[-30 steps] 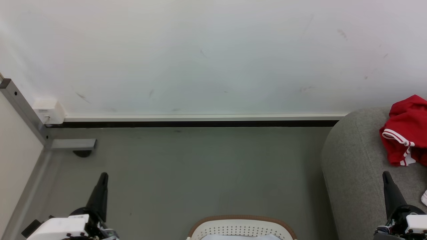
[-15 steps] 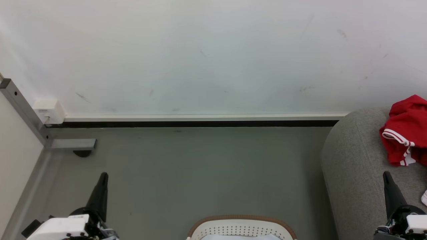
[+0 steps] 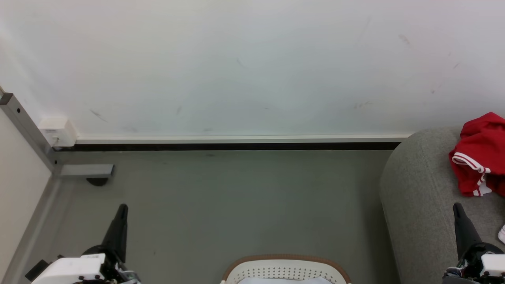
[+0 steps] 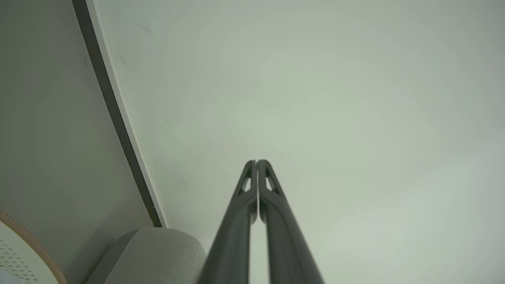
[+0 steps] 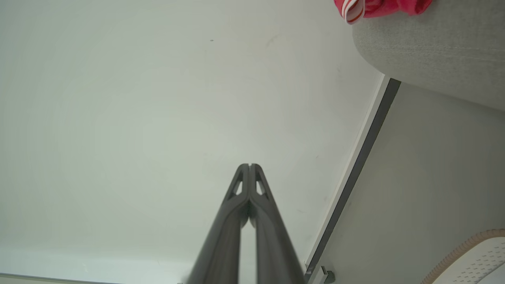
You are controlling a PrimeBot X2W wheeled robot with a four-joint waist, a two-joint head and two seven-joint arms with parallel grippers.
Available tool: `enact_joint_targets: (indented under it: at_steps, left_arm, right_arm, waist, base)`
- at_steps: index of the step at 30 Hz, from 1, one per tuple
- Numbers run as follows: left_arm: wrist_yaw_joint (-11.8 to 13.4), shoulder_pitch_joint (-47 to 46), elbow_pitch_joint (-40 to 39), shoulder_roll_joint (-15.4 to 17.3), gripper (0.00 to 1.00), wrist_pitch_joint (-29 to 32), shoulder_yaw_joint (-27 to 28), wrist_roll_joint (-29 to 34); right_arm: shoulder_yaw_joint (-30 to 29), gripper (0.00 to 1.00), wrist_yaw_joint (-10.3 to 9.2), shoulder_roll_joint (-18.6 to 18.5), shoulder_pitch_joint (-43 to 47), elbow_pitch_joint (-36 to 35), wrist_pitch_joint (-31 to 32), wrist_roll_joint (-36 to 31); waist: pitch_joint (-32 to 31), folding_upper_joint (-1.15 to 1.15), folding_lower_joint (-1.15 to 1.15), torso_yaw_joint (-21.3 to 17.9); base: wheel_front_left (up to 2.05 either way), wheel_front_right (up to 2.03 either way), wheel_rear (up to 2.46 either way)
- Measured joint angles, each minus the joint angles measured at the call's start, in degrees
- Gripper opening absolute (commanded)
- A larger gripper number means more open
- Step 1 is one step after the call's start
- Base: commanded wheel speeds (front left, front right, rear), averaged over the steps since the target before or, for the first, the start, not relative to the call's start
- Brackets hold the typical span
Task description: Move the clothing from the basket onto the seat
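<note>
Red clothing (image 3: 481, 156) with white-striped trim lies bunched on the grey seat (image 3: 418, 197) at the right; its edge also shows in the right wrist view (image 5: 378, 6), on the seat (image 5: 434, 47). The white perforated basket (image 3: 285, 270) with a tan rim sits at the bottom centre; something pale lies inside it. My left gripper (image 3: 123, 207) is at the lower left over the floor, shut and holding nothing, fingertips together (image 4: 257, 161). Shut and empty too, my right gripper (image 3: 456, 205) is at the lower right in front of the seat, its tips meeting (image 5: 249, 165).
A white wall (image 3: 236, 67) with a dark-lined skirting (image 3: 236, 146) stands ahead. A metal post and a small white box (image 3: 58, 131) occupy the left corner. Grey floor (image 3: 236, 205) lies between basket and wall. The basket rim also appears in both wrist views (image 4: 31, 244) (image 5: 461, 248).
</note>
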Motion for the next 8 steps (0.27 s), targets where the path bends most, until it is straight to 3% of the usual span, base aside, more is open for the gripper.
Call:
enact_joint_targets:
  at_steps: [8]
  left_arm:
    - [0.0,0.0,-0.01,0.0,0.0,0.0,0.0,0.0]
  right_arm:
    - [0.41,0.0,0.0,-0.43,-0.02,-0.18,-0.43,0.4]
  waist:
    - [0.01,0.0,0.0,0.0]
  base:
    - [0.0,0.0,0.0]
